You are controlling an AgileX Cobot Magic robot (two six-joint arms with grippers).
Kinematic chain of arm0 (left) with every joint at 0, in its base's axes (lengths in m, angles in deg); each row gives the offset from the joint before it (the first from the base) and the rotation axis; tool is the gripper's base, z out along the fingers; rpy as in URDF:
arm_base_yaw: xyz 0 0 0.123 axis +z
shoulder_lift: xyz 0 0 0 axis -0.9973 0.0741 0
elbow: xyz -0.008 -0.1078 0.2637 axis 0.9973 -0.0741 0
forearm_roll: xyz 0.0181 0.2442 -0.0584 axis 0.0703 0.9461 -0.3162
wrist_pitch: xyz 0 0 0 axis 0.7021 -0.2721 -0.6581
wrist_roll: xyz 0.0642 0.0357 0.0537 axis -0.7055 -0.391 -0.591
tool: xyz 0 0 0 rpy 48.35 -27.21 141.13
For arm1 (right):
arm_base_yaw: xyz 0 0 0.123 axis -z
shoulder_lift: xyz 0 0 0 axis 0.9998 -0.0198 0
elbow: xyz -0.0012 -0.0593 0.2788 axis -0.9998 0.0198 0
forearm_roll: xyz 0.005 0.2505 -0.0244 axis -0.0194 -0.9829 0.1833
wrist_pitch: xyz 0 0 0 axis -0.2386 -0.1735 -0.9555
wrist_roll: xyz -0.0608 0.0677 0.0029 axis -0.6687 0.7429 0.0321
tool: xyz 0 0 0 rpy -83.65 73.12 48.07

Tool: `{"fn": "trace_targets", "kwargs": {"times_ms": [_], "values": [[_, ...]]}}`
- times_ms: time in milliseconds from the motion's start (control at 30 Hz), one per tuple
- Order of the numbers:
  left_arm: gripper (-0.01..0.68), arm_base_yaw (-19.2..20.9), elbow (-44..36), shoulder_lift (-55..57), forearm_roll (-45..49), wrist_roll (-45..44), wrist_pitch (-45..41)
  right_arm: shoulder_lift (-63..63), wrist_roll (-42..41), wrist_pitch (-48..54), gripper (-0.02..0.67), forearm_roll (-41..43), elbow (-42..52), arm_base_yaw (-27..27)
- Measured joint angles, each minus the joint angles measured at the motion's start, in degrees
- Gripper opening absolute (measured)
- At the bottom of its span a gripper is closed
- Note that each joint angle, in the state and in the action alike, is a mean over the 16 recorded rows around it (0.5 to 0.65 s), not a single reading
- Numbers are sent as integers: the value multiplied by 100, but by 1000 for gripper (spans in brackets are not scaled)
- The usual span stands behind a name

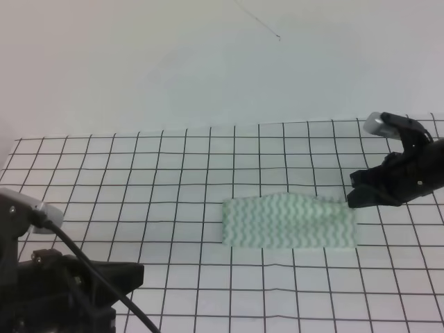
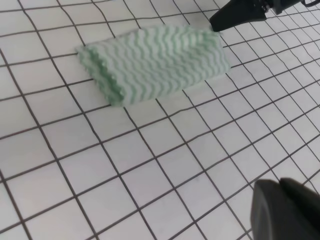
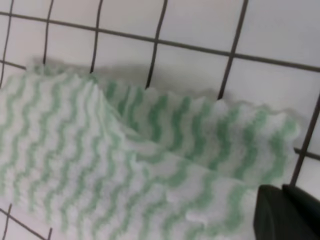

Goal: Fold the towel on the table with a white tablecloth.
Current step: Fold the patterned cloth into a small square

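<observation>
The towel (image 1: 288, 222), pale green and white wavy stripes, lies doubled over on the table with a white tablecloth (image 1: 139, 173), right of centre. My right gripper (image 1: 351, 198) sits low at the towel's far right corner, fingers together. In the right wrist view the towel (image 3: 125, 165) fills the left and lower part of the frame, and a raised ridge of its upper layer runs up to the dark fingertips (image 3: 287, 215). My left gripper (image 1: 132, 274) rests near the front left, shut and empty, well away from the towel (image 2: 155, 60). Its fingers (image 2: 287, 210) show at the left wrist view's lower right.
A black square grid covers the white cloth out to the left, right and front edges of the view. A plain pale wall stands behind the table's far edge (image 1: 208, 128). A black cable (image 1: 90, 270) runs over the left arm at the front left.
</observation>
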State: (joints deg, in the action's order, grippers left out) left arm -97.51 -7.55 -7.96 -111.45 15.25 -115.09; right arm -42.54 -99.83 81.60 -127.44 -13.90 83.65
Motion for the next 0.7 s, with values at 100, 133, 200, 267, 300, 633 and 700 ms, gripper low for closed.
{"fn": "trace_targets", "kwargs": {"times_ms": [100,133,200,267,300,633,700], "values": [[-1,0,0,-4,-3,8,-3,-105,-70,40,56,3,-134,42],[-1,-1,0,-6,-3,10,-4,-134,-92,50,76,2,-174,50],[-1,-1,0,-11,-4,14,-7,-175,-132,59,116,-10,-250,58],[-1,-1,0,-13,-4,18,-12,-189,-175,61,155,-37,-325,59],[-1,-2,0,-15,-4,19,-14,-185,-194,61,175,-53,-363,59],[-1,-2,2,-11,-35,13,62,204,-490,402,290,-177,-756,56],[-1,-2,17,20,-77,-6,122,329,-586,562,284,-188,-817,55]]}}
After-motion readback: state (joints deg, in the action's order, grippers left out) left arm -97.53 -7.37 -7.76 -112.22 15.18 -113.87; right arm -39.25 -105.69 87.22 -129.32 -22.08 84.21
